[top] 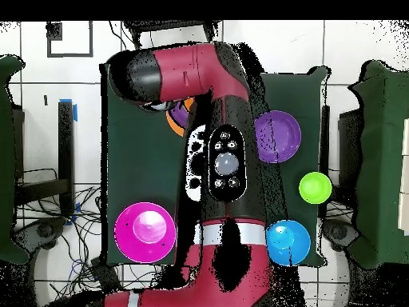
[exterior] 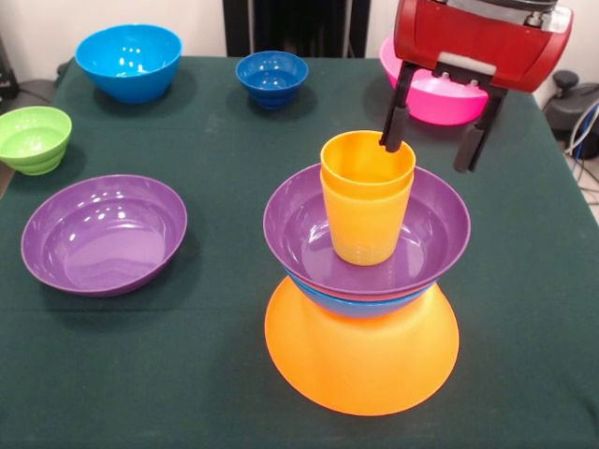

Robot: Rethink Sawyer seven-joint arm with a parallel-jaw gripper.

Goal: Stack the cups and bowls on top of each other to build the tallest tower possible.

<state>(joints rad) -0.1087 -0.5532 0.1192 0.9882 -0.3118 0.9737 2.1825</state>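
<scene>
The tower stands front and centre: a wide yellow-orange bowl [exterior: 361, 360] upside down, a bright blue bowl [exterior: 360, 303] on it, then a purple bowl [exterior: 440, 224]. Inside the purple bowl sit two nested cups, an orange one [exterior: 367, 161] in a yellower ribbed one [exterior: 363, 234]. My gripper [exterior: 433, 140] hangs open just behind and to the right of the cups, one finger [exterior: 397, 126] at the orange cup's rim, nothing between the fingers. In the overhead view the arm hides the tower except an orange edge [top: 171, 122] and part of the purple bowl.
Loose bowls lie around: purple [exterior: 103, 234] [top: 277, 136] at the left, green [exterior: 35, 138] [top: 315, 187], bright blue [exterior: 128, 61] [top: 287, 242], small dark blue [exterior: 271, 77], and pink [exterior: 426, 98] [top: 144, 232] behind my gripper.
</scene>
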